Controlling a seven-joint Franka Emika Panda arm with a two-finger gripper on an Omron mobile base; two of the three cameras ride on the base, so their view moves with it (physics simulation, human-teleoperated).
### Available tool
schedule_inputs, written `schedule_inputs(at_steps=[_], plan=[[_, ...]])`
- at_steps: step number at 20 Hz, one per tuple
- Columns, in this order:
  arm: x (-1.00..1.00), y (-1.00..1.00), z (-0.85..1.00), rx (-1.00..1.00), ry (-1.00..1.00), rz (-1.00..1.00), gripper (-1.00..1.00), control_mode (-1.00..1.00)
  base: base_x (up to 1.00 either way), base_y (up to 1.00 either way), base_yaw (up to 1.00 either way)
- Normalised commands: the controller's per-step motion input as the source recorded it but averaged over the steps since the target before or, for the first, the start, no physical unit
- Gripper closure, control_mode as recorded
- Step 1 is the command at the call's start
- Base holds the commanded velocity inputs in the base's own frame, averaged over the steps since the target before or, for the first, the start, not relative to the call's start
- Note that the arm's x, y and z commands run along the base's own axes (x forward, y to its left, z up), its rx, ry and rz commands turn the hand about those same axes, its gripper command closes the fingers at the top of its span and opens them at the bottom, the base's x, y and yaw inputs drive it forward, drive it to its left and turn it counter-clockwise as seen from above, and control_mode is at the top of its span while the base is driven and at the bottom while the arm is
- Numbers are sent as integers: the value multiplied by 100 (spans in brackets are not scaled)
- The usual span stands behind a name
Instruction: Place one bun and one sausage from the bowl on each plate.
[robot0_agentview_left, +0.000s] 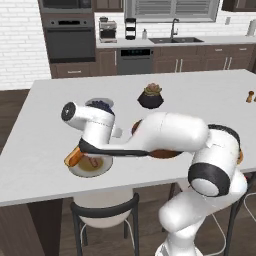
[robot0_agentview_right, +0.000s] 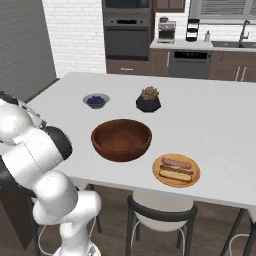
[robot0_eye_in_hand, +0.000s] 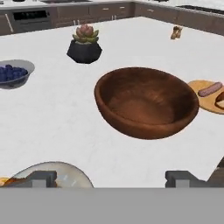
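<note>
Left base view: my arm lies across the island counter (robot0_agentview_left: 45, 150), with my hand over the grey-rimmed plate (robot0_agentview_left: 90, 169) at the near edge. A bun (robot0_agentview_left: 73, 156) rests on the plate's left side, and something pale reddish lies in the plate's centre, probably a sausage, too small to be sure. The wooden bowl (robot0_agentview_left: 136, 127) is mostly hidden behind my forearm. The plant pot (robot0_agentview_left: 150, 97) sits further back.

Right base view: the bowl (robot0_agentview_right: 121, 140) sits mid-counter and looks empty, just bare wood inside. The orange plate (robot0_agentview_right: 176, 170) is just to its right near the front edge, carrying one sausage (robot0_agentview_right: 176, 163) and one bun (robot0_agentview_right: 175, 174) side by side. So that plate is done. The blueberry bowl (robot0_agentview_right: 96, 100) and plant pot (robot0_agentview_right: 148, 100) stand behind, well apart from the work.

Hand view: my gripper (robot0_eye_in_hand: 114, 178) has its fingers spread wide with nothing between them. The grey-rimmed plate (robot0_eye_in_hand: 65, 173) is right below the left fingertip (robot0_eye_in_hand: 41, 178), with an orange sliver at the far left edge, likely the bun. The bowl (robot0_eye_in_hand: 146, 103) ahead is empty; the orange plate (robot0_eye_in_hand: 208, 94) with its sausage (robot0_eye_in_hand: 210, 89) is beyond it on the right.

My judgement: both plates appear loaded and nothing is left in the bowl. The task looks finished or nearly so; what remains is pulling my hand clear.
</note>
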Motion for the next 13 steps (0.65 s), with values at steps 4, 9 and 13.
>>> schedule_inputs(at_steps=[4,9,13], plan=[[-100,-100,79,24,-52,0,-100,-100,0,0,0],[-98,-100,86,25,-60,0,-100,-100,0,0,0],[-50,-100,70,32,-46,-2,-100,-100,0,0,0]])
